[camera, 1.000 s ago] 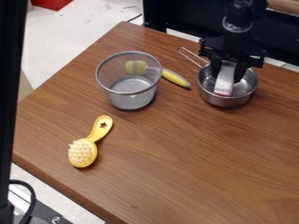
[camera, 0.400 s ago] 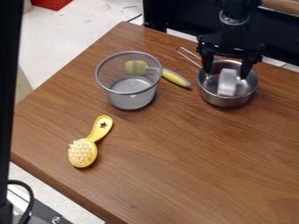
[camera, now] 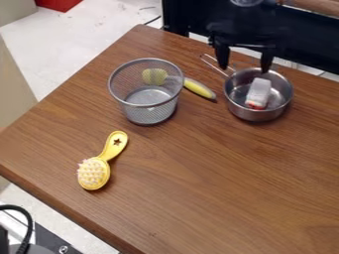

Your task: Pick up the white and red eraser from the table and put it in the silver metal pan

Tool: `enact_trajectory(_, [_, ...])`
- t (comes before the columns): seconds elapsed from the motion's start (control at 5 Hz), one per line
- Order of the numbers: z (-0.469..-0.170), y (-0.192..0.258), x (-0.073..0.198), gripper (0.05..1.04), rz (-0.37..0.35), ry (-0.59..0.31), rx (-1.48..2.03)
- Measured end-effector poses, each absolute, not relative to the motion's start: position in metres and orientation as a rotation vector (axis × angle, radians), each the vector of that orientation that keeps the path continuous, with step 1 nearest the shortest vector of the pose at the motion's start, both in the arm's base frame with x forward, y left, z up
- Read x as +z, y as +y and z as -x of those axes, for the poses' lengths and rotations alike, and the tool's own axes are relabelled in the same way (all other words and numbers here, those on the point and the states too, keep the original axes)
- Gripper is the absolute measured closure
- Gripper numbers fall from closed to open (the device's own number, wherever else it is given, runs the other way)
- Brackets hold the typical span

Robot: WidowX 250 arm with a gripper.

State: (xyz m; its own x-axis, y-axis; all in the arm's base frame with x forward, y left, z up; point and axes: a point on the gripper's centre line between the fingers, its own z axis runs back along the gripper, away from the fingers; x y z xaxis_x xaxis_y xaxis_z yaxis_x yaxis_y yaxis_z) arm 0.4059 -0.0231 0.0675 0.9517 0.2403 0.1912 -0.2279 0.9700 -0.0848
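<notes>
above the steel saucepan (camera: 257, 115), black gripper (camera: 244, 62) hanging with fingers spread wide, nothing between them. inside the pan, apart from the fingertips, a small whitish object (camera: 259, 93) with a red end, leaning. to the left, wire mesh basket (camera: 149, 115) upright on the wooden table (camera: 198, 188).

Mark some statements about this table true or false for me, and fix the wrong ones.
The pincer is gripping the white item. False: the pincer is open, and the white item lies in the saucepan.
The hairbrush lies with its bristles up. True.
The mesh basket is tipped on its side. False: it stands upright.
The hairbrush handle has a star-shaped hole. True.
The saucepan is nearer the hairbrush than the mesh basket is. False: the mesh basket is nearer.
</notes>
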Motion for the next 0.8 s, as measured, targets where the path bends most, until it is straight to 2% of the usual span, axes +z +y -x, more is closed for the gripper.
enact_trajectory(0.2, [-0.394,-0.01,0.089,0.083,0.079,-0.191,0.172])
enact_trajectory(0.4, [-0.383,0.001,0.092,0.083,0.056,-0.173,0.134])
enact_trajectory(0.6, [-0.382,0.02,0.093,0.083,-0.002,-0.186,0.133])
enact_trajectory(0.8, [-0.383,0.041,0.094,0.083,-0.016,-0.204,0.169])
